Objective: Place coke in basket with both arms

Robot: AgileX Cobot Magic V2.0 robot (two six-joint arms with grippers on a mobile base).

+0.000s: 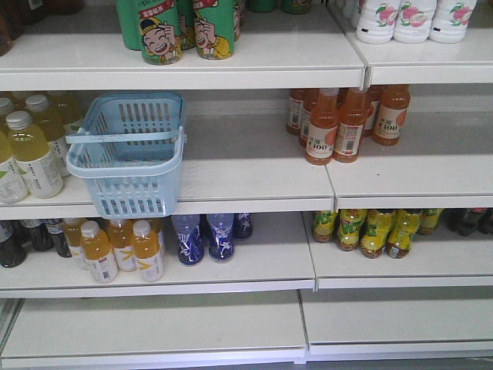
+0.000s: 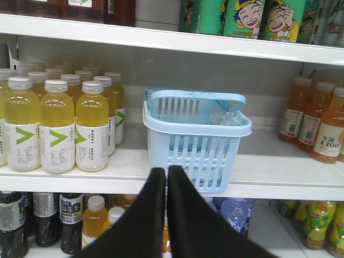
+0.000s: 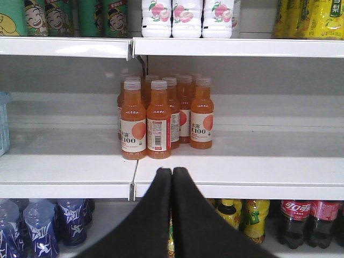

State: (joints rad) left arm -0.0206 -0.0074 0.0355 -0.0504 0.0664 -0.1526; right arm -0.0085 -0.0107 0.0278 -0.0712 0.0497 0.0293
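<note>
The left black tapered gripper (image 2: 166, 174) has its fingers pressed together, empty; the right black tapered gripper (image 3: 172, 174) likewise. The light blue slotted plastic basket (image 2: 196, 145) sits on the white middle shelf (image 2: 279, 177), overhanging its front edge. Orange plastic bottles (image 3: 160, 121) read "C100"; dark bottles with red labels (image 3: 298, 220) are cut off below.

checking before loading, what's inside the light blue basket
Nothing shows inside the light blue basket: just bare slotted walls. Its swing handle and near wall cover part of the floor.
</note>
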